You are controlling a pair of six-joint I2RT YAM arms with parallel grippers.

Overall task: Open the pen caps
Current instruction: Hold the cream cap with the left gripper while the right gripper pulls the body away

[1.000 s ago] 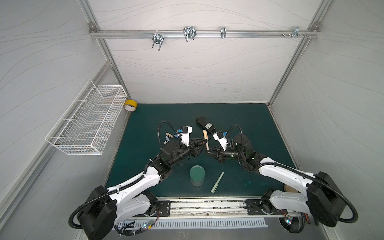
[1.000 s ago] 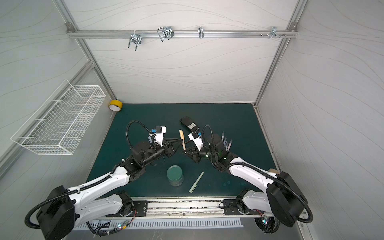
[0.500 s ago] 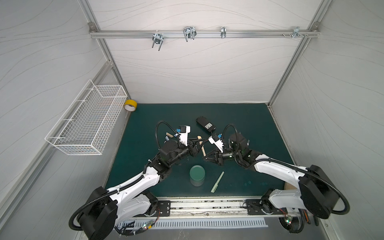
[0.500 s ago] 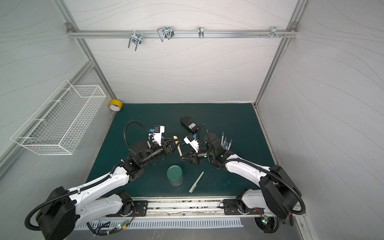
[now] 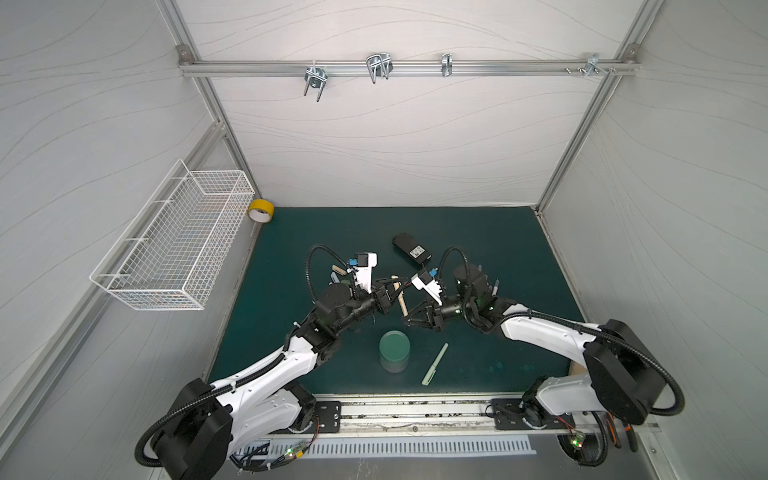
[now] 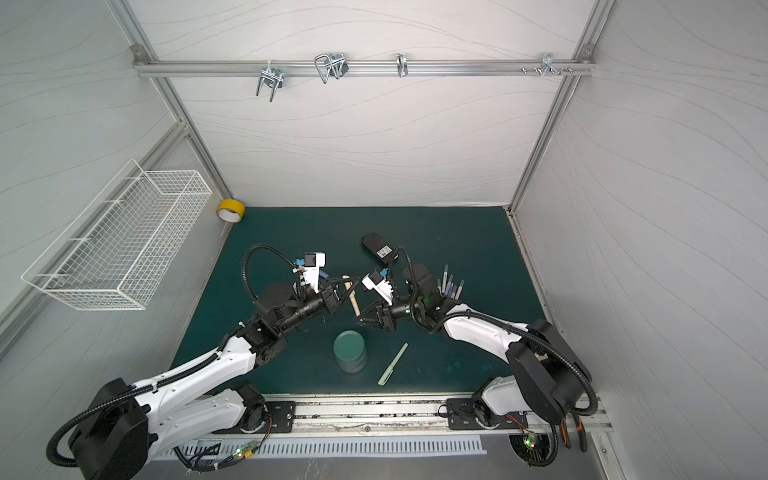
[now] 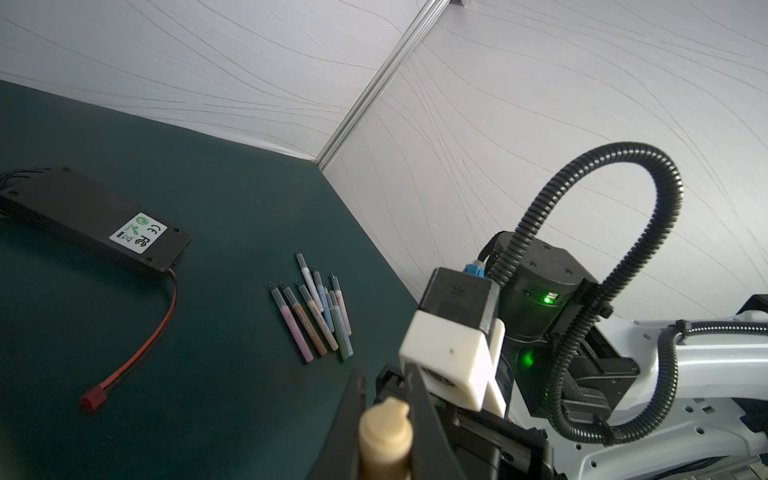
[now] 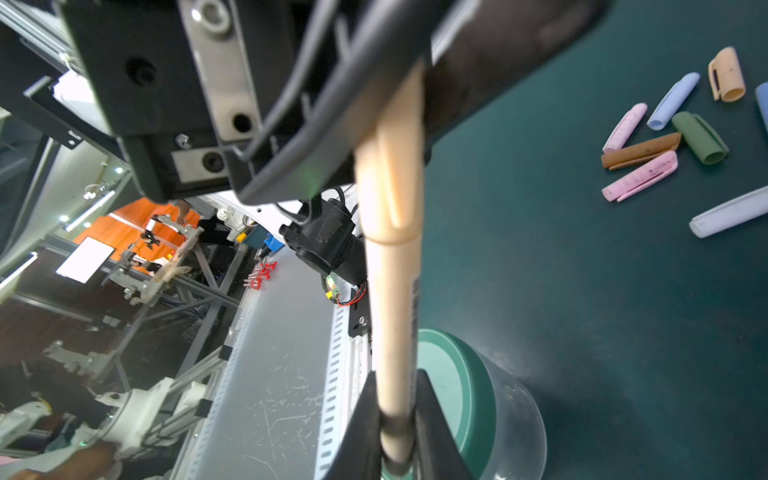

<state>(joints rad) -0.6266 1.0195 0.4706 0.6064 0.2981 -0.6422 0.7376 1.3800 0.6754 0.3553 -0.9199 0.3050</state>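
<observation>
Left gripper pinches the cap of a cream pen and right gripper pinches its barrel, above the mat. This cap seems not yet off. Many bare pens and loose caps lie aside; one green pen seems to wait capped.

Top cams overhead, facing down; wrist cams close, sharing pen.

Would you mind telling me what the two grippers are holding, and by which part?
One cream plastic pen, shared: the left gripper pinches its capped end, the right gripper its bare barrel end.
</observation>
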